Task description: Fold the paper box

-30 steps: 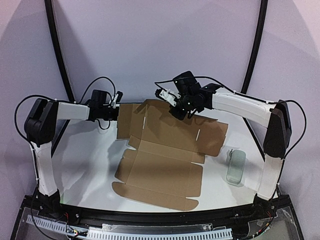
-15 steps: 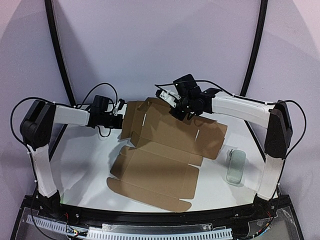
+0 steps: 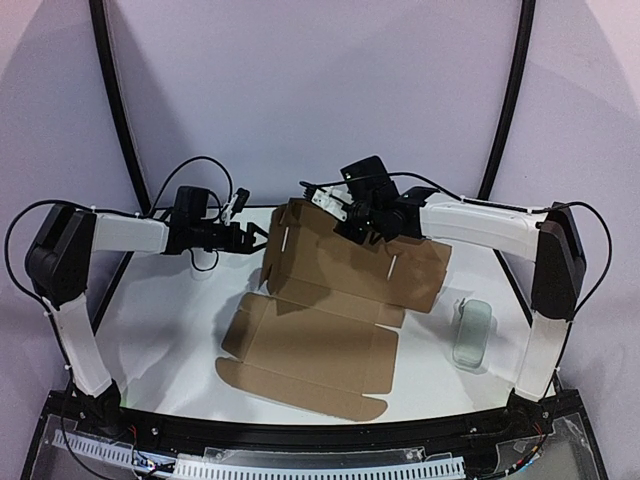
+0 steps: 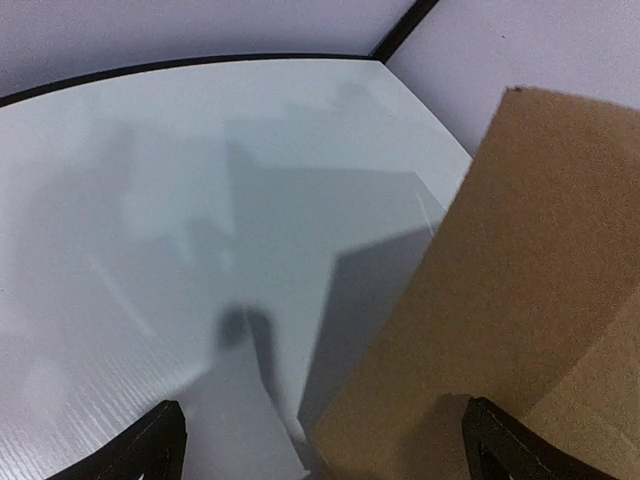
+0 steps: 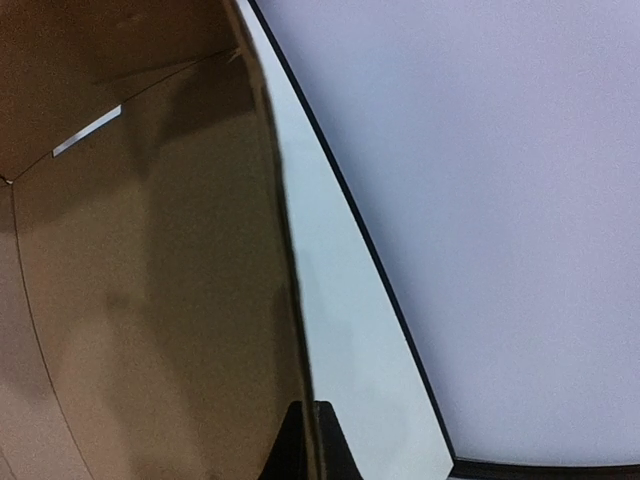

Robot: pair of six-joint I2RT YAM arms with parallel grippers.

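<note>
While the right gripper (image 3: 342,212) clamps the paper box (image 3: 320,345) at its far edge, the left gripper (image 3: 255,238) gapes empty.

Pale greenish case (image 3: 471,335), seemingly translucent; white table (image 3: 170,320)

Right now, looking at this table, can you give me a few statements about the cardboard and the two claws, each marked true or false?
1. The right gripper pinches an edge of the paper box. True.
2. The left gripper is clamped on the cardboard. False: its jaws stand wide open beside the raised part.
3. The whole sheet lies flat on the table. False: its far part is lifted up.
4. A pale green case lies to the right of the cardboard, apart from it. True.
</note>
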